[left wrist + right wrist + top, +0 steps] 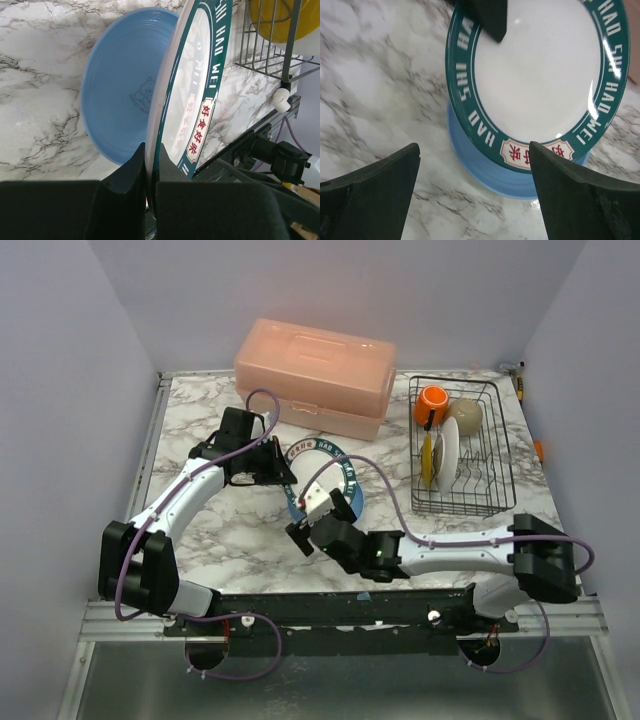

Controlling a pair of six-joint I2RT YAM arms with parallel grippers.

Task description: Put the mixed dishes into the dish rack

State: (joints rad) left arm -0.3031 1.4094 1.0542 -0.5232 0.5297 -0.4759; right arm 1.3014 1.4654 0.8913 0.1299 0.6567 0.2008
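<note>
Left tool (150, 155) clamps the rim of the green-rimmed white plate (540, 75). On the marble surface (200, 410), the dish rack (485, 480), far right, holds two upright plates, a cream bowl (466, 415) and an orange mug (433, 400). The gripped plate tilts over a blue plate (120, 85). Right tool (474, 147) gapes wide, facing it.

A white, grey-veined marble-patterned worktop (240, 525) sits enclosed by plain pale lavender walls (60, 380) on three sides; a silver metal rail (100, 618) runs along its near edge.
</note>
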